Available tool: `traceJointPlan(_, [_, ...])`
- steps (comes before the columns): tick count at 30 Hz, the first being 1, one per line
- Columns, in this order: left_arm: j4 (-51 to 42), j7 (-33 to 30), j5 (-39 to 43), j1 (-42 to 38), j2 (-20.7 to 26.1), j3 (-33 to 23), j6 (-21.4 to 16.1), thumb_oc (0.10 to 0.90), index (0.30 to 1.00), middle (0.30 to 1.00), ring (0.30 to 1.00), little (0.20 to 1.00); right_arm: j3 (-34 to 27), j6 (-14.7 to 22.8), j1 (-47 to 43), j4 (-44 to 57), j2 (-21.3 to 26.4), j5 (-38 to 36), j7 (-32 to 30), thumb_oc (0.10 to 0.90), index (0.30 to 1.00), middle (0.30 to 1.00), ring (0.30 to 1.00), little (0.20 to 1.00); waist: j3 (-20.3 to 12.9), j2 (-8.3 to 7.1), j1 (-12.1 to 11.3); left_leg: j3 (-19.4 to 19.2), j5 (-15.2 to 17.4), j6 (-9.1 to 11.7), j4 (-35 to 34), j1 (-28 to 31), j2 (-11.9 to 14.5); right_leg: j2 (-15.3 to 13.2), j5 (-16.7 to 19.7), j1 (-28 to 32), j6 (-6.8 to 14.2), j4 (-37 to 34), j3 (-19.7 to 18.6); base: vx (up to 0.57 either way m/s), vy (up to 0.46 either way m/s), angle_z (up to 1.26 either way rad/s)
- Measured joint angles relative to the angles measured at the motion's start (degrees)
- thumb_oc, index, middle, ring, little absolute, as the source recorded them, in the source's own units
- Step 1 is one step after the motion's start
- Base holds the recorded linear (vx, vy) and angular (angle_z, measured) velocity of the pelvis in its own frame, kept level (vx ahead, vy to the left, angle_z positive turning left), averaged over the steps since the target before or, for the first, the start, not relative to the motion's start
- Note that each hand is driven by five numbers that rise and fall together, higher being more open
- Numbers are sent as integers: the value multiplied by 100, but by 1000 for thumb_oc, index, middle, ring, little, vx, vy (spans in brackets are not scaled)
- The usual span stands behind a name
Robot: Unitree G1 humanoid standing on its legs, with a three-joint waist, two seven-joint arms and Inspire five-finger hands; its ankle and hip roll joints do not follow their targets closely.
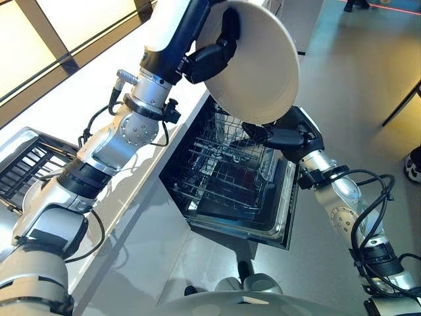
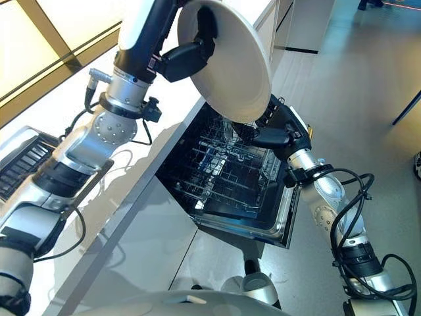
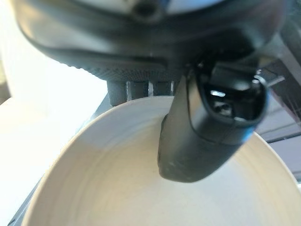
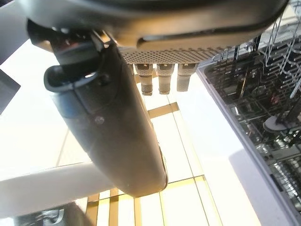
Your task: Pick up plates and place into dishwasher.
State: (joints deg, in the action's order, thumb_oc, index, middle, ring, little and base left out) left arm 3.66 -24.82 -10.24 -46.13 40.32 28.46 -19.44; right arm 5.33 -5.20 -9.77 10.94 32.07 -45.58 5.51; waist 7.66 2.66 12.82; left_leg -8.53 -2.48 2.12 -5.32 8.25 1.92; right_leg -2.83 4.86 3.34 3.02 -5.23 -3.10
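White, 1 plate (image 1: 253, 62) hung tilted in the air above the open dishwasher (image 1: 227, 174), pinched at its rim by the left robot hand (image 1: 210, 56), thumb across its face. It hid the rack's far part; the right robot hand's (image 1: 286, 135) fingers were spread open. 1 dish rack (image 1: 26, 161) sat cut off on the pale surface (image 1: 79, 105)

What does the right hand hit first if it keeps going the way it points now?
Probably the plate: the right hand points up toward its lower rim, over the open dishwasher. The left hand grips that plate. How near they are is unclear.
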Motion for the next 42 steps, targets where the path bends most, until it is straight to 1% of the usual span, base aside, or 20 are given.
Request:
traceJointPlan(4, [333, -67, -64, 200, -59, -7, -143, 100, 300, 300, 300, 200, -9, 0, -2, 1, -25, -125, 1, 800, 900, 900, 900, 900, -11, -20, -2, -59, 4, 6, -1, 18, 9, 12, 0, -1, 0, 0, -44, 6, -5, -6])
traceJointPlan(9, [624, -140, -37, 458, -308, -157, -352, 100, 300, 300, 300, 200, -8, -2, 39, -3, -131, -125, -25, 800, 900, 900, 900, 900, -25, -62, -3, -76, 5, 7, -4, 25, 12, 18, 3, -4, -4, 0, -75, 0, 0, 0])
traceJointPlan(15, [777, -121, 147, 722, -439, -204, -460, 100, 300, 300, 300, 200, -9, -2, 63, -57, -174, -125, -69, 800, 900, 900, 900, 900, -38, -86, -6, -76, 5, 6, -4, 29, 14, 19, 4, 1, -5, 0, -79, 0, 0, 0])
traceJointPlan(18, [906, -74, 160, 762, -556, -204, -458, 100, 300, 300, 300, 200, -8, -2, 63, -129, -184, -173, -96, 800, 900, 900, 900, 900, -42, -93, -11, -77, 4, 7, -4, 31, 13, 19, 4, 4, -6, 0, -79, 0, 0, 0])
traceJointPlan(23, [907, -101, 119, 770, -561, -204, -458, 100, 300, 300, 300, 200, -8, -18, 64, -131, -184, -174, -101, 800, 900, 900, 900, 900, -40, -97, -4, -75, 4, 6, -3, 32, 16, 21, 22, 7, -6, 0, -76, 0, 0, 0])
traceJointPlan(27, [904, -134, -5, 770, -490, -203, -460, 100, 300, 300, 300, 200, -8, -254, 64, -143, -180, -241, -13, 800, 900, 900, 900, 900, -36, -123, -1, -80, 4, 7, -4, 48, 17, 20, 24, 19, -7, 0, -75, 0, 0, 0])
traceJointPlan(29, [897, -136, -78, 770, -382, -200, -459, 100, 300, 300, 300, 200, -3, -382, 65, -147, -181, -286, 36, 800, 900, 900, 900, 900, -36, -133, 1, -84, 4, 7, -5, 49, 16, 19, 24, 19, -5, -1, -75, 0, 0, 0])
traceJointPlan(36, [935, -361, -122, 770, 48, -201, -449, 100, 300, 300, 300, 200, -10, -386, 68, -165, -180, -288, 216, 800, 900, 900, 900, 900, -34, -138, 19, -84, 4, 7, -5, 49, 16, 19, 24, 17, -5, -1, -73, 0, 0, 0])
traceJointPlan(42, [1367, -394, -123, 771, 148, -207, -441, 100, 300, 300, 300, 200, -135, -382, 88, -165, -181, -290, 223, 800, 900, 900, 900, 900, -33, -139, 22, -88, 4, 7, -6, 51, 15, 19, 24, 17, -5, -1, -76, 0, 0, 0])
